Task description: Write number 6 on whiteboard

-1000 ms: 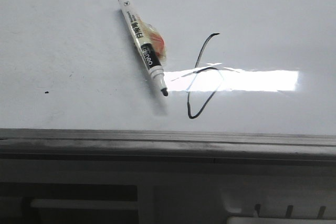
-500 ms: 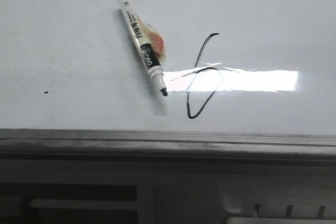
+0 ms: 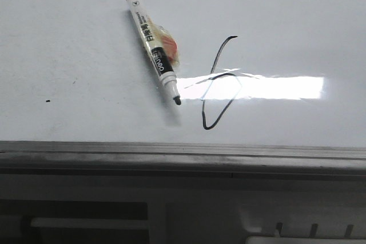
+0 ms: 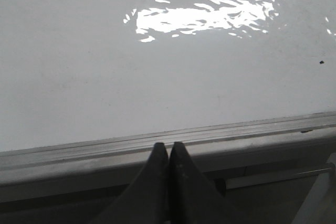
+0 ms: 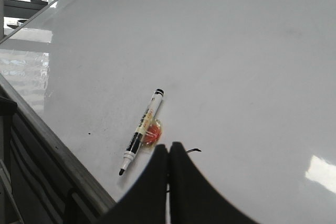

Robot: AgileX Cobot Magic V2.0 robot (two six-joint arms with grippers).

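One thin black hand-drawn number 6 [image 3: 219,81] sits on the large glossy white whiteboard [image 3: 86,44], right of centre in the front view. Its curved stem rises toward 1 o'clock; its angular loop comes to a point at 6 o'clock, close to the grey metal frame edge [image 3: 183,151]. A bright rectangular glare strip [image 3: 269,87] crosses the loop and runs out toward 3 o'clock.

At 9 o'clock from the figure, just beside it but not touching, lies a white-and-black uncapped marker pen [image 3: 152,46]. Tip points to 5 o'clock, butt end to 11 o'clock. A small orange-and-clear lump [image 3: 167,48] clings to the barrel's 3 o'clock side; what it is cannot be told.

A tiny black dot [image 3: 47,101] marks the board far out at 9 o'clock, well apart from the pen.

Left gripper [image 4: 169,146]: dark fingers pressed together, nothing between them, tips over the frame edge in the left wrist view. Right gripper [image 5: 168,147]: fingers likewise closed and empty, above the board, pen just beside the tips in the right wrist view; most of the figure is hidden behind them.
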